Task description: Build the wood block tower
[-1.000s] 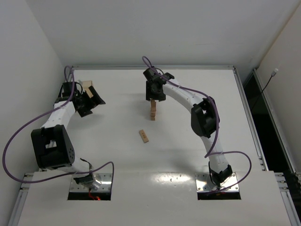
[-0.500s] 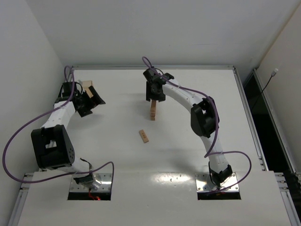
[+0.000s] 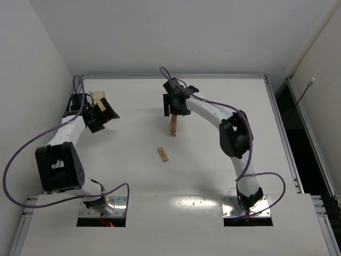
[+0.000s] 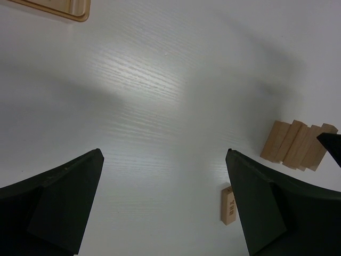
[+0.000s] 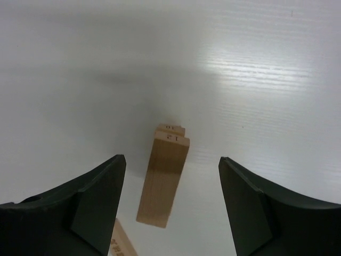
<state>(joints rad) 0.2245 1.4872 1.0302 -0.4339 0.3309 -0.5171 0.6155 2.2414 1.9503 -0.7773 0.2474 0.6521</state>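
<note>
The tower (image 3: 173, 127) stands just 12 o'clock of the table's (image 3: 256, 106) middle. The right hand (image 3: 176, 104) hangs over it, spread apart and holding nothing, and the left hand (image 3: 102, 114), at 10 o'clock, is wide apart too. A sideways bump from the right hand could tip the thin tower, and only the right wrist view shows the gaps beside the top block (image 5: 165, 181).

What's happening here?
The right gripper hovers over the wood block tower in the middle of the table, jaws open and clear of the top block, gripping nothing. One loose block lies nearer the front. The left gripper is open and empty at far left, near a light wooden tray.
</note>
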